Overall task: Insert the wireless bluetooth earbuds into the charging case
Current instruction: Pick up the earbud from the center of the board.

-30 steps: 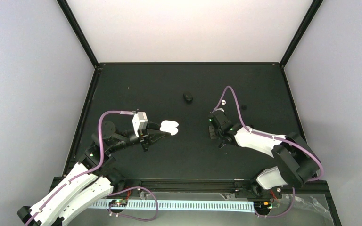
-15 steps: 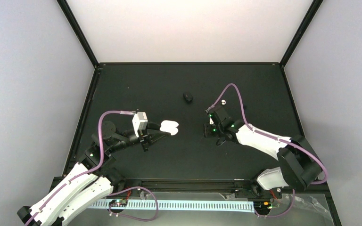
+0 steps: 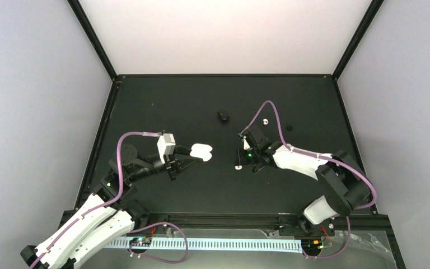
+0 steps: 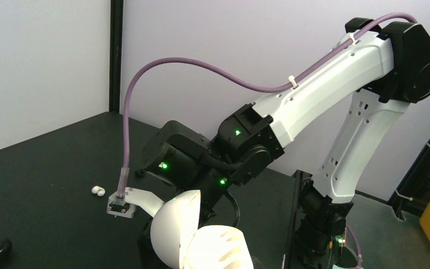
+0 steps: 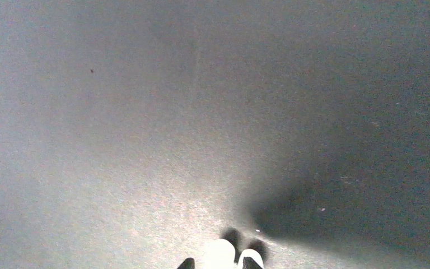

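Biggest thing first: the black bench (image 3: 168, 101) is matte and flat, so anything tiny and white stands out on it.

The left arm (image 3: 89, 224) has its jaws closed tight on the charging case (image 3: 201, 151). It's a white, pill-shaped clamshell held open just off centre-left, lid up, facing the right arm (image 3: 302, 159). It looks like hard, glossy, light plastic, so I'd guess it twists easily if pushed. The hinge is probably the weak spot.

The black oval case (image 3: 223, 115) sits further back, well apart from both arms. I don't think it blocks anything.

Now the earbuds. One earbud (image 3: 265, 120) lies loose on the bench behind the right wrist, right under the loop of purple cable (image 3: 257, 109). That cable is the thing I'd worry about snagging.

There's also a small white bit (image 3: 238, 166) at the tips of the right jaws, low over the bench between the arm and the case. It's probably the other bud. The wrist view only shows a bright blob at the bottom edge, so I can't tell how far those jaws are open or whether they actually have it.

The buds look slick, rounded and nearly weightless. My guess is a gentle pinch across the widest part, or they'll squirt out.

A small dark speck (image 3: 289, 128) lies off to the right, too small to identify.
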Controlling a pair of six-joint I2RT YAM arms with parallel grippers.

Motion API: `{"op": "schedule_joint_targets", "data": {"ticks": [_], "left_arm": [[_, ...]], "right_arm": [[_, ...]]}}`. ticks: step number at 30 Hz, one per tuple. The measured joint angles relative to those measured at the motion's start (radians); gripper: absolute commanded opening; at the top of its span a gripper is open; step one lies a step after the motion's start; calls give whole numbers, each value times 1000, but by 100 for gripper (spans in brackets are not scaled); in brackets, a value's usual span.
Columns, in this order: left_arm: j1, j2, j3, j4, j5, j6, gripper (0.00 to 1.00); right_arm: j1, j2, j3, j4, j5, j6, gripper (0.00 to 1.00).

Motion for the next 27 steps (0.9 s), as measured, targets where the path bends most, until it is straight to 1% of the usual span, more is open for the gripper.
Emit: {"op": "schedule_joint_targets", "data": {"ticks": [3,9,13,20,27], "left_arm": [[0,0,0,0,0,0,1],[0,2,0,0,0,0,1],[0,2,0,0,0,0,1],[0,2,0,0,1,0,2],[0,2,0,-1,1,0,2]], "right_arm": [[2,-1,9,5,-12,-1,30],[1,-14,13,10,-13,-5,32],[-10,-18,3,41,-19,-6,37],[-13,40,-21,125,-76,-3,38],[-13,66,-35,153,-94,3,38]]}}
